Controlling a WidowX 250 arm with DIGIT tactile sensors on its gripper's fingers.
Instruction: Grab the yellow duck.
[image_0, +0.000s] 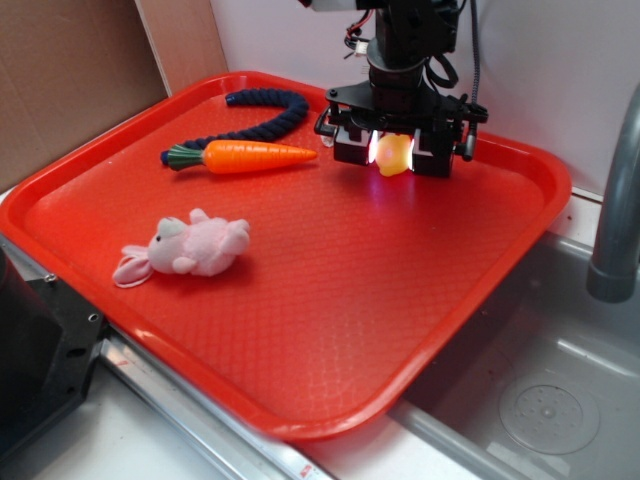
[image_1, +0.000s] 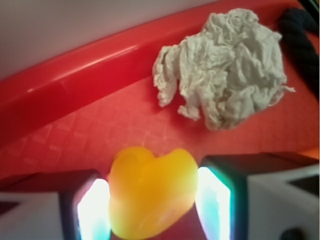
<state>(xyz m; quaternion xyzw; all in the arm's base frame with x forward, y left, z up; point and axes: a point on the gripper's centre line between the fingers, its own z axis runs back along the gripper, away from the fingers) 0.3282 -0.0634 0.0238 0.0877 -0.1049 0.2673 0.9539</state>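
gripper (image_0: 393, 152) met yellow duck (image_0: 394, 155) at the far side of the red tray (image_0: 300, 300), and you had reached the gripping step of the task: the exterior view showed the toy sitting between the two lit pads (image_1: 94, 210), low over the tray floor near the back rim. the wrist view showed the duck's sides lying against the glowing pads on both flanks, so the fingers looked clamped on it, though how firmly they pressed could not be read from these frames. whether the toy rested on the tray or hung just clear of it was also not certain. judged from this, your next move called for keeping the squeeze steady and lifting straight up, since a small round rubber toy could squirt out if the pads slipped. the duck was nearly round, so its long axis was slight; in the wrist view it ran roughly from the pads toward the back rim, with two rounded lobes facing the crumpled paper wad (image_1: 225, 65). which end was the beak could not be told. the orange toy carrot (image_0: 250, 156), the pink plush rabbit (image_0: 190, 248) and the dark blue rope (image_0: 270, 108) lay well apart to the side.
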